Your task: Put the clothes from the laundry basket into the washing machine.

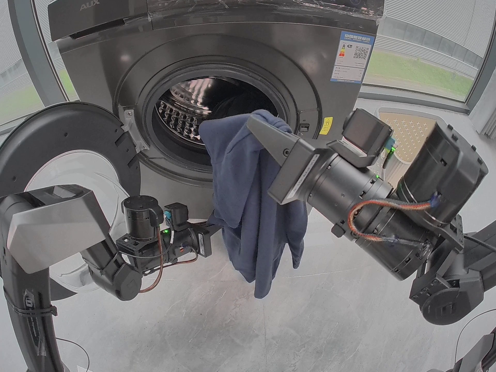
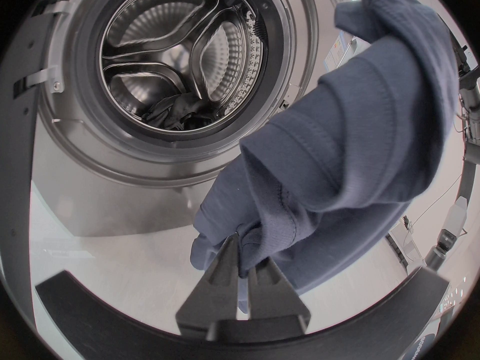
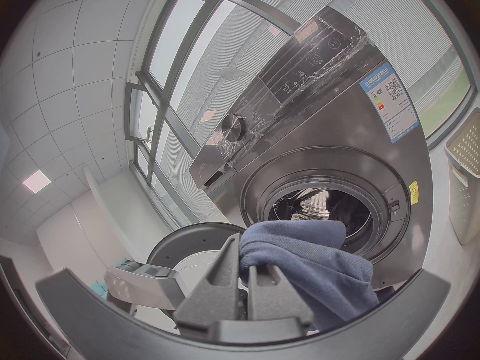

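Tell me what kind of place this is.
Probably a laundry corner in a lab or office-type building rather than a home: a front-loading washing machine with a blue garment at its open door, a laundry basket beside it, and a tall window wall behind.

garment [image 1: 248, 202]: plain slate blue, centre of the frame
washing machine [image 1: 217, 42]: dark metallic grey, with a black control strip along the top
drum [image 2: 150, 41]: shiny silver, rows of small holes
clothes in the drum [image 2: 175, 113]: black
door [image 1: 67, 130]: dark grey rim, white inside, at the left
laundry basket [image 1: 411, 133]: cream, grid of small star-like cut-outs, at the right
energy label [image 1: 352, 57]: blue and white
small sticker [image 1: 326, 125]: yellow
floor [image 1: 258, 331]: pale grey, faint marbling
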Tool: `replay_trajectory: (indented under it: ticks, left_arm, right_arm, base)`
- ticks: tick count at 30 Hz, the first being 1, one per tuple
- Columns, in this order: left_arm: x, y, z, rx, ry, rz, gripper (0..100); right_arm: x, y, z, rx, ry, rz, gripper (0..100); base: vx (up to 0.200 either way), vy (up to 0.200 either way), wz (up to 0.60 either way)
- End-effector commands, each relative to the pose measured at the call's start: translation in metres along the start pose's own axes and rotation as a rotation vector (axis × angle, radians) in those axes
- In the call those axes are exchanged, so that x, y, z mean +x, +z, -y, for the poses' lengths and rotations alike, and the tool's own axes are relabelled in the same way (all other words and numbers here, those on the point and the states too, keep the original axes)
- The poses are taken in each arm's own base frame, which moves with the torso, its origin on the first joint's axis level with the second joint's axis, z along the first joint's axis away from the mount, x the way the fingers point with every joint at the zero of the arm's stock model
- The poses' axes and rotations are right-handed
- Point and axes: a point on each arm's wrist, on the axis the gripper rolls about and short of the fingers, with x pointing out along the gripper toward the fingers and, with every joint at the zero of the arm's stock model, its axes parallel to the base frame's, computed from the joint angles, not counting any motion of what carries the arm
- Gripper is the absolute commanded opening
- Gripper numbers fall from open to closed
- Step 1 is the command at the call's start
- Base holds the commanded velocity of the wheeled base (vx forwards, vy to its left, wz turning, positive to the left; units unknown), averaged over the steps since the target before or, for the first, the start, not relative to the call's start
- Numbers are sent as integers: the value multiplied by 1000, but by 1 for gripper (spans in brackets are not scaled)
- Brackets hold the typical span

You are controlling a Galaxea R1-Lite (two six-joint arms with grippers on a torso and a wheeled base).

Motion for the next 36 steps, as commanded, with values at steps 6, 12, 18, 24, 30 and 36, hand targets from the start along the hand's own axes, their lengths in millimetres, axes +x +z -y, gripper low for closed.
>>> replay_trajectory:
  ticks: [6, 12, 18, 24, 30, 36]
  left_arm:
    - [-33, -3, 13, -13, 0, -30, 0]
    - [-19, -23, 8, -21, 4, -60, 0]
    - [-14, -31, 5, -25, 20, -74, 0]
    - [-10, -32, 3, -26, 20, -74, 100]
    - [-5, -28, 4, -71, 12, -45, 100]
    - [1, -28, 2, -83, 8, -13, 100]
  right_arm:
    - [0, 0, 2, -4, -6, -1, 0]
    - [0, 0, 2, -11, -4, 3, 0]
    - [1, 1, 0, -12, 2, 4, 0]
    - [1, 1, -1, -11, 4, 5, 0]
    - [1, 0, -1, -10, 6, 2, 0]
    - [1, 0, -2, -10, 8, 3, 0]
  base:
    - [0, 0, 0]
    - [0, 0, 0]
    - [0, 0, 0]
    - [0, 0, 0]
    - [0, 0, 0]
    - [0, 0, 0]
